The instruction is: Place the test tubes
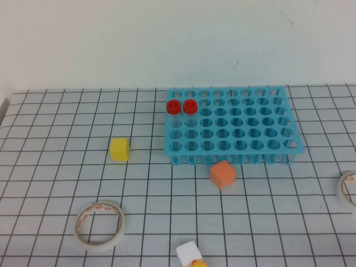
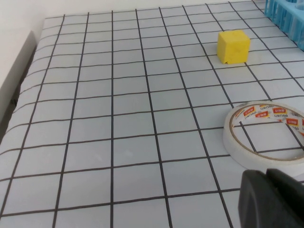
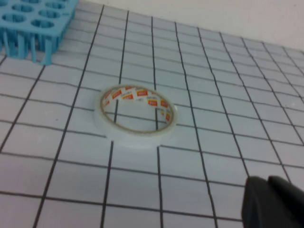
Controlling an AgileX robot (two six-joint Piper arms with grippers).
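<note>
High view, rack: I see the blue rack (image 1: 233,125) standing on the gridded table (image 1: 55,183).
High view, test tubes: the left test tube (image 1: 174,107) and right test tube (image 1: 190,106), both red-capped, stand upright in neighbouring holes at the rack's left end, toward its far side.
High view, loose items: a yellow cube (image 1: 119,149) sits left of the rack. An orange cube (image 1: 223,174) lies just in front of the rack's near edge. The left tape roll (image 1: 100,224) and a white block (image 1: 188,253) lie well in front of the rack. The right tape roll (image 1: 349,189) lies off the rack's near right corner.
High view, arms: neither shows here.
Left wrist view, tool: I read the left gripper (image 2: 267,183) as closed, fingers pressed together with nothing between them. It is near the left tape roll, well apart from the rack.
Right wrist view, tool: the right gripper (image 3: 268,190) is likewise closed and empty. The right tape roll lies between it and the rack.
</note>
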